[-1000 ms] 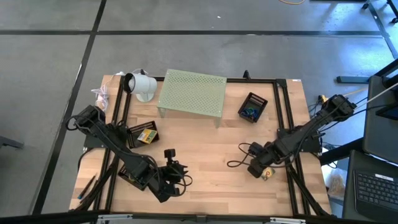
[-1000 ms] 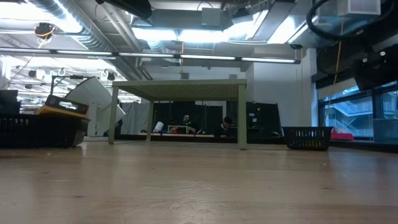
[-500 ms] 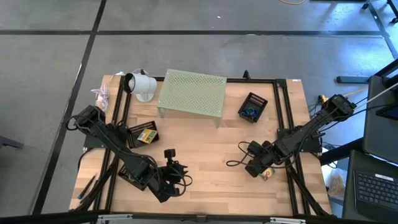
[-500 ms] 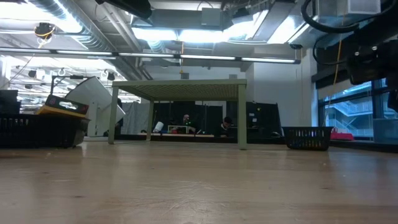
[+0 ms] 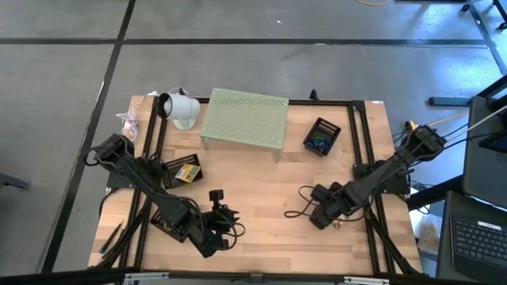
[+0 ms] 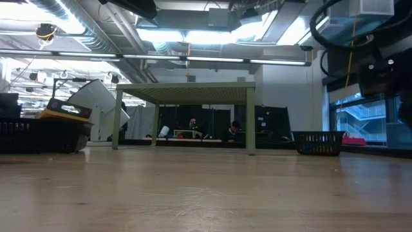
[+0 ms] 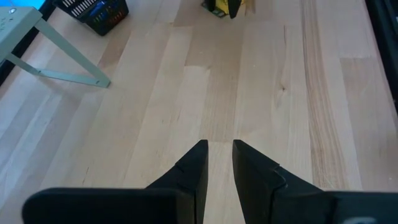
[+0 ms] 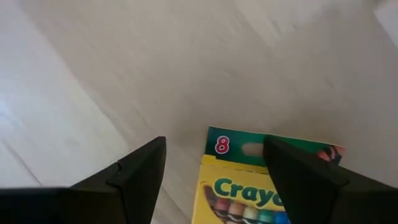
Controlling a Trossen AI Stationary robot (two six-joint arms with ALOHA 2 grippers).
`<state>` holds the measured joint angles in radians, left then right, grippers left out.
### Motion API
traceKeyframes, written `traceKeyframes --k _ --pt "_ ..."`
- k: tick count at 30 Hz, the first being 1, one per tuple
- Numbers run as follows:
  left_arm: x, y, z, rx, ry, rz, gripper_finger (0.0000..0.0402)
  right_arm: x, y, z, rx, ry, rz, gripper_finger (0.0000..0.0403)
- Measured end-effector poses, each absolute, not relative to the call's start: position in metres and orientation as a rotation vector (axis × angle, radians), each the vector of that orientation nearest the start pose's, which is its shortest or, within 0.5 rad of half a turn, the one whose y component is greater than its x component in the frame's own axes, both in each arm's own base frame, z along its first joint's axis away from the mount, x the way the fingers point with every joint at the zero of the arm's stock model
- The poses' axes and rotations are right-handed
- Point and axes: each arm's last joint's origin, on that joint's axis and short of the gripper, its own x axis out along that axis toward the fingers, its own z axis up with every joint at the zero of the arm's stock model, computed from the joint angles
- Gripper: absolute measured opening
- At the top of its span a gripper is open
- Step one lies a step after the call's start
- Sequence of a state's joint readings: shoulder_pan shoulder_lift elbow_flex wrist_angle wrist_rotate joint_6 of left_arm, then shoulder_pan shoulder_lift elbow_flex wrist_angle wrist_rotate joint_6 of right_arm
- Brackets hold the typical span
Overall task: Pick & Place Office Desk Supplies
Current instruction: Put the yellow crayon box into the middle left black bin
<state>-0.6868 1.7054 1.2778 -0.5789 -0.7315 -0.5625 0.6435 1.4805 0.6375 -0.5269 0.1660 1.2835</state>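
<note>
Between your right gripper's (image 8: 214, 165) spread fingers lies a crayon box (image 8: 267, 180), not gripped. Your left gripper (image 7: 219, 163) hangs nearly closed, empty.

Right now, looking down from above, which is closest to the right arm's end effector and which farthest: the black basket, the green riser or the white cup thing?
In the high view, from the right end effector, near the table's right front:
1. Black basket, toward the back on the right, nearest.
2. Green riser, back centre, farther.
3. White cup-shaped object, back left corner, farthest.
</note>
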Motion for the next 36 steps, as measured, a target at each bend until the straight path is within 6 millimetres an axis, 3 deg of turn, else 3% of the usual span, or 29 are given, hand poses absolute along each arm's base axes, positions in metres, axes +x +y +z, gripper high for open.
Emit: traceKeyframes --k 3,11,16,27,31,36 --pt "0.284 -0.208 0.243 0.12 0.709 0.247 0.0066 0.189 0.135 0.133 0.486 1.204 -0.361 0.0274" --pt "0.284 -0.208 0.243 0.121 0.71 0.247 0.0066 0.222 0.16 0.156 0.385 0.878 0.121 0.0274" --pt "0.285 -0.207 0.243 0.12 0.699 0.258 0.0066 0.226 0.165 0.173 0.418 0.914 0.164 0.0261" --pt "0.309 -0.19 0.251 0.025 0.577 0.336 0.0071 0.182 0.173 0.174 0.609 1.537 -0.025 0.021" --pt "0.322 -0.185 0.242 0.065 0.606 0.288 0.0092 0.168 0.174 0.163 0.649 1.6 -0.124 0.02" --pt "0.346 -0.177 0.224 0.046 0.601 0.256 0.0128 0.155 0.161 0.143 0.723 1.602 -0.368 0.0192"
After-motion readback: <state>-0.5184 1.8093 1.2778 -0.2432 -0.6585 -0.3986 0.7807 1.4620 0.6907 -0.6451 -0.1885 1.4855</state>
